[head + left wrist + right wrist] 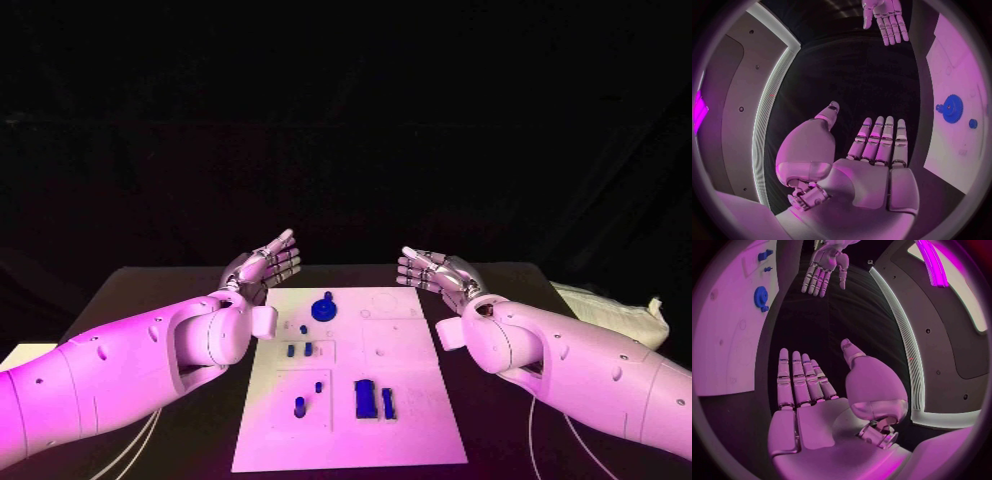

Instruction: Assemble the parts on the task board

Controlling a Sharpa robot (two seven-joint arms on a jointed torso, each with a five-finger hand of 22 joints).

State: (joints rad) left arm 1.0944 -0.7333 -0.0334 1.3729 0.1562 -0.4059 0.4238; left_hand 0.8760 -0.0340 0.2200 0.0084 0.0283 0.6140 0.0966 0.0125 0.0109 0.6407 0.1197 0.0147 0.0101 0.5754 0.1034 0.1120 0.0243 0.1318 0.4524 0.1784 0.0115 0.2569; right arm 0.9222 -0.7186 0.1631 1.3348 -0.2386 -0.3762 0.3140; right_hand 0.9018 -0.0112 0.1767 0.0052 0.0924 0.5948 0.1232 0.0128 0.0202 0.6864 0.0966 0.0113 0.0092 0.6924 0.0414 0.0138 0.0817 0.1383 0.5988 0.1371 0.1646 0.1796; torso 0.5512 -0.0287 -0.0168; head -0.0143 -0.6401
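White and flat, the task board (378,400) is lying in the middle of the black worktop (152,290), with its long sides running away from the robot. Small blue parts are being displayed on it: a round gear-like part (325,308) near the far edge, a pair of short pegs (300,350) below that, a single peg (300,406) towards the near left, and two upright blocks (372,399) side by side near the middle of the near half. The left hand (265,266) is being held over the worktop just beyond the board's far left corner, palm turned inward, its fingers (879,137) straightened side by side and the thumb apart; nothing is being gripped. The right hand (438,272) is being held just beyond the far right corner, mirrored towards the other, its fingers (799,377) likewise extended and empty. No part is being touched by either hand. A pale cloth-like bundle (617,314) is lying at the worktop's right edge.
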